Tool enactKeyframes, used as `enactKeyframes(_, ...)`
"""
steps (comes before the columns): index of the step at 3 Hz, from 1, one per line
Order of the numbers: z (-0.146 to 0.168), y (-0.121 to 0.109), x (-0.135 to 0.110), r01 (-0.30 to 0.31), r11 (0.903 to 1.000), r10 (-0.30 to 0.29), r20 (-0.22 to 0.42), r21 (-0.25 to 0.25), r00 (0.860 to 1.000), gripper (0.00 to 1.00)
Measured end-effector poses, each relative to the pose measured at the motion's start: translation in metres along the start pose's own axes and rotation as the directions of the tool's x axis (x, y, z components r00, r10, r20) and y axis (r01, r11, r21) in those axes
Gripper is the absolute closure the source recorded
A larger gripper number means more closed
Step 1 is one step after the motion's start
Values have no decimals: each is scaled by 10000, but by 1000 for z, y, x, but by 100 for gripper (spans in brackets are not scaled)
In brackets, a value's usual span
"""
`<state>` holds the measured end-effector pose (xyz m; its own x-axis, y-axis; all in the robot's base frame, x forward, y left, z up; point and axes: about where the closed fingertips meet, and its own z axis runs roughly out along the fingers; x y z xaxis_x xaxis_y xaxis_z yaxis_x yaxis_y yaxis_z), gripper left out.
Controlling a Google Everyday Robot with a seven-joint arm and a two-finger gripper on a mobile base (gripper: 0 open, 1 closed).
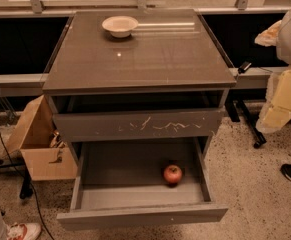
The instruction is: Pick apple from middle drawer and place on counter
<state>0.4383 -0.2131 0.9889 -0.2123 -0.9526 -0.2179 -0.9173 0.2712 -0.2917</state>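
Down on the floor of the open middle drawer [125,171], toward its right side, the apple [172,174] lies ungrasped, while the gripper [280,104] hangs well apart at the right edge, whether spread or closed I cannot tell, so pickup and placing on the counter [150,54] appear still ahead.

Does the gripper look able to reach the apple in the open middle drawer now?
Probably yes. The middle drawer stands open, the apple lies bare near its right wall, and the gripper, at the picture's right edge, has nothing between it and the apple.
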Motion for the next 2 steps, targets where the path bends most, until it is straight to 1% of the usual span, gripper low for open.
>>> enactKeyframes(1, 0, 0, 0, -4, 10000, 4, 2, -5, 10000, 0)
enactKeyframes(2, 13, -1, 4, -221, 9993, 224, 85, -300, 9997, 0)
